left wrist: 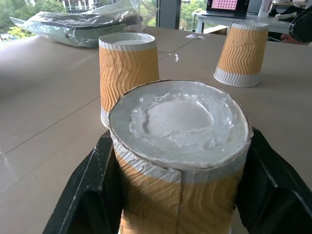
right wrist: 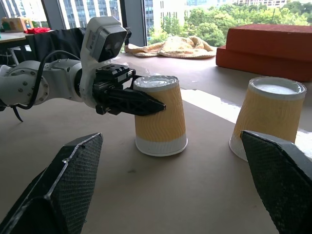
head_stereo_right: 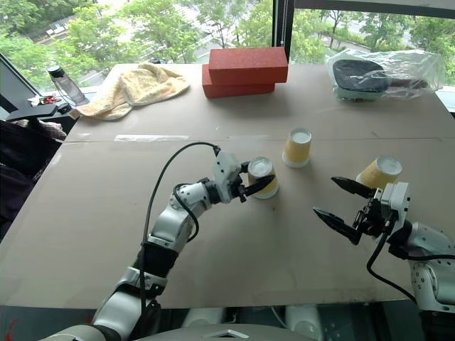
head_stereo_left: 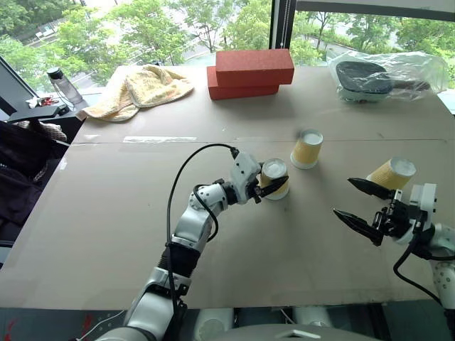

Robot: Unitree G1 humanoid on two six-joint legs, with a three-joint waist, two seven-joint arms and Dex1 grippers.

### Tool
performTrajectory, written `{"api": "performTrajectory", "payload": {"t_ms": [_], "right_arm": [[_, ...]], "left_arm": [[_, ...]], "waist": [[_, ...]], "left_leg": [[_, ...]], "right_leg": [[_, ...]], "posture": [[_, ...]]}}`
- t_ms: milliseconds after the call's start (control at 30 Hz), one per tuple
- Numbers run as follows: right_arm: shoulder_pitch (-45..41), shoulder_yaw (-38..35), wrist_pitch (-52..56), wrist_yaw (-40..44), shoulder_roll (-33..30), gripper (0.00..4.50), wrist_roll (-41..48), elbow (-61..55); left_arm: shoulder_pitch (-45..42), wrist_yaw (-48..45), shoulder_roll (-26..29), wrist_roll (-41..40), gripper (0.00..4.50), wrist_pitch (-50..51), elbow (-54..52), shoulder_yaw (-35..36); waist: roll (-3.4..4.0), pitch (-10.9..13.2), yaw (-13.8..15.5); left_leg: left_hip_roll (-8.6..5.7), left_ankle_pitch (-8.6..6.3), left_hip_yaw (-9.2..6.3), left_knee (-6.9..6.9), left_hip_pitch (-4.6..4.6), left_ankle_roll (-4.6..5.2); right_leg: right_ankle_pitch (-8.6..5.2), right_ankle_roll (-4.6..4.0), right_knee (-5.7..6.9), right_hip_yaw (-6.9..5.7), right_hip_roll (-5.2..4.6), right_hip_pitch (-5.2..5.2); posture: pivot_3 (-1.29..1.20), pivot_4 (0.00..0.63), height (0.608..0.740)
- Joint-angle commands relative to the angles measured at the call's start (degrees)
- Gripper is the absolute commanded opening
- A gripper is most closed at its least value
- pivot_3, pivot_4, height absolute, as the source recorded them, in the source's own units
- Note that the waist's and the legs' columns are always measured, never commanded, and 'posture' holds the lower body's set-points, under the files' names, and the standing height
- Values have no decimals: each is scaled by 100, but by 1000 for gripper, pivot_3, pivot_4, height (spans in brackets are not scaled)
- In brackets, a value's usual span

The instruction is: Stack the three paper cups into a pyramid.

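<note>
Three yellow paper cups with white rims stand upside down on the brown table [head_stereo_left: 128, 213]. My left gripper [head_stereo_left: 271, 183] is shut on the nearest paper cup [head_stereo_left: 276, 169], one black finger on each side of its upper part; the cup's rim rests on the table [right wrist: 160, 114]. A second cup [head_stereo_left: 307, 149] stands just behind and to the right, apart from it. The third cup [head_stereo_left: 391, 172] sits farther right, close behind my right gripper [head_stereo_left: 343, 197], which hangs open above the table with nothing between its fingers.
Two stacked red bricks [head_stereo_left: 250, 73] lie at the back centre, and a yellow towel [head_stereo_left: 142, 89] at the back left. A clear bag holding a paddle [head_stereo_left: 377, 74] is at the back right. A clear bottle [head_stereo_left: 64, 87] stands off the table's left corner.
</note>
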Motion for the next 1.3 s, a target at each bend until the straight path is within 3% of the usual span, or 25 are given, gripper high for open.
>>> {"api": "performTrajectory", "payload": {"t_ms": [33,200,300,433,567,733,900,1267,1300], "right_arm": [[-136,-13,-44,-431,118,4500,-117,-157],[-546,307,74,-1261,441,4500,-636,88],[-1020,496,-65,-1869,755,4500,-1103,507],[-2173,882,-585,-2621,1120,4500,-2057,1911],[-3125,986,-1072,-2942,1448,4500,-2360,3109],[-4053,944,-1412,-3022,1711,4500,-2364,4312],[-4388,947,-1635,-2805,1885,4500,-2238,4820],[-4732,910,-1887,-2690,2004,4500,-2243,5279],[-4738,911,-1890,-2674,2004,4239,-2238,5294]], "left_arm": [[139,-246,246,145,4429,7,-304,-164],[432,-524,818,47,4429,382,-1190,-119],[585,-373,1105,-163,4429,1127,-1970,131],[968,-148,1412,-771,4429,2033,-3078,693],[1308,130,1692,-1308,4429,2729,-3914,1296],[1509,166,2325,-2102,4429,3431,-4578,2325],[1322,239,2765,-2727,4429,3867,-4780,2934],[1096,490,3047,-3070,4429,4017,-4727,2927],[1090,474,3068,-3039,4484,3996,-4724,2870]], "waist": [[0,0,-8],[2,1,-50],[2,1,-53],[2,5,-123],[-3,11,-162],[-8,23,-161],[-18,30,-168],[-15,32,-186],[-14,32,-186]], "left_leg": [[0,0,-1,0,0,-1],[14,8,-1,-3,3,-14],[28,8,-1,-1,1,-15],[29,12,5,2,1,-20],[31,14,3,-2,-2,-25],[39,16,0,-7,-7,-28],[37,16,1,-4,-7,-29],[37,16,5,-8,-5,-30],[37,16,5,-8,-5,-31]], "right_leg": [[0,0,0,-1,0,0],[0,-1,5,0,8,-3],[0,-1,6,1,6,-3],[0,-1,6,6,3,-4],[0,-1,4,10,3,-6],[0,0,5,12,2,-13],[0,-1,5,12,-1,-11],[0,-1,5,15,-1,-13],[0,-1,5,15,-1,-13]], "posture": [[0,150,730],[0,150,730],[0,150,730],[0,150,730],[0,150,730],[0,150,730],[0,150,730],[0,150,730],[0,150,730]]}}
